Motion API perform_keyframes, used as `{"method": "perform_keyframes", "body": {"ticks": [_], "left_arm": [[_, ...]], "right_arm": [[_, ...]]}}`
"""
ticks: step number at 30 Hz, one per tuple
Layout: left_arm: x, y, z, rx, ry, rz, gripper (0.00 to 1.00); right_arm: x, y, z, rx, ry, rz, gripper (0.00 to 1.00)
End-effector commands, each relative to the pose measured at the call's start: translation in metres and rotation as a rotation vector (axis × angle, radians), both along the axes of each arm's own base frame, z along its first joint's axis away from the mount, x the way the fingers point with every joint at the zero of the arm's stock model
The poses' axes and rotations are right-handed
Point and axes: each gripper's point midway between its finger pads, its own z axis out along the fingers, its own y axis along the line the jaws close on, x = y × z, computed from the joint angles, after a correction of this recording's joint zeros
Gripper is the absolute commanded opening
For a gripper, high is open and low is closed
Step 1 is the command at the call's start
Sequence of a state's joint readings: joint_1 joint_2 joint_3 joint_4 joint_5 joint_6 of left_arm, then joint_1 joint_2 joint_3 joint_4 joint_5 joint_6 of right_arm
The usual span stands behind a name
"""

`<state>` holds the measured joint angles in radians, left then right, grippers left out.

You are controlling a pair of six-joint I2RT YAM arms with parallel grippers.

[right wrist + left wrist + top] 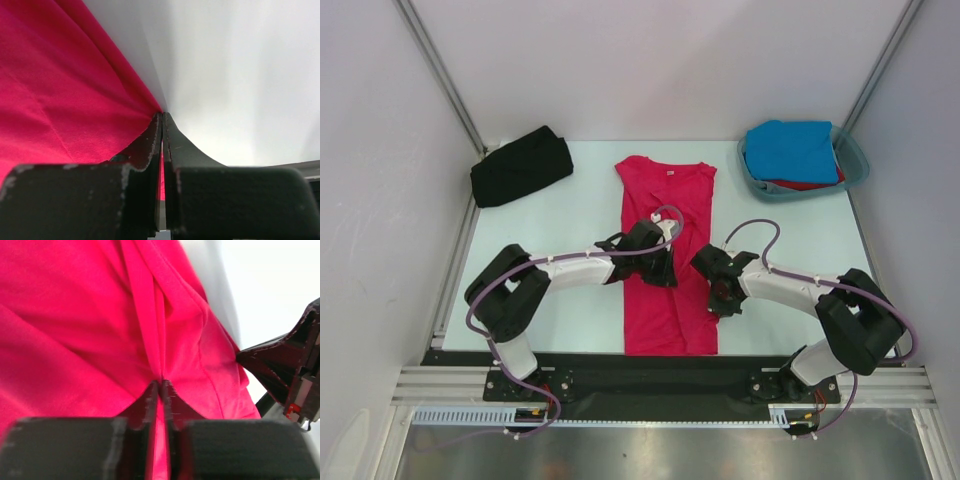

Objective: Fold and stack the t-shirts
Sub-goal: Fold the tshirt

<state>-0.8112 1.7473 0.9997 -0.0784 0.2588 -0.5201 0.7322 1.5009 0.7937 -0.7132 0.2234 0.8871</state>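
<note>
My left fingers (154,396) pinch a raised fold mid-way along the crimson-pink t-shirt (665,310), and my right fingers (156,131) are shut on its right edge; only the wrist views show cloth between them. The shirt lies centre-frame on the surface (570,220), a narrow strip running bottom to top, hem near me, white-labelled neck far. Only the overhead view shows the black t-shirt (520,168) upper left and the blue t-shirt (792,150) over the red t-shirt (805,184) in the teal tub (857,160) upper right.
</note>
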Motion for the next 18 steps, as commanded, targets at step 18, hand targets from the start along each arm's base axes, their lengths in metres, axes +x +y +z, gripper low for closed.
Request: {"method": "perform_keyframes", "body": {"ticks": [18], "left_arm": [[0.047,-0.025,0.016,-0.046,-0.1,-0.007,0.56]], "right_arm": [[-0.012,-0.044,-0.022,-0.209,0.027,-0.022,0.0]]}}
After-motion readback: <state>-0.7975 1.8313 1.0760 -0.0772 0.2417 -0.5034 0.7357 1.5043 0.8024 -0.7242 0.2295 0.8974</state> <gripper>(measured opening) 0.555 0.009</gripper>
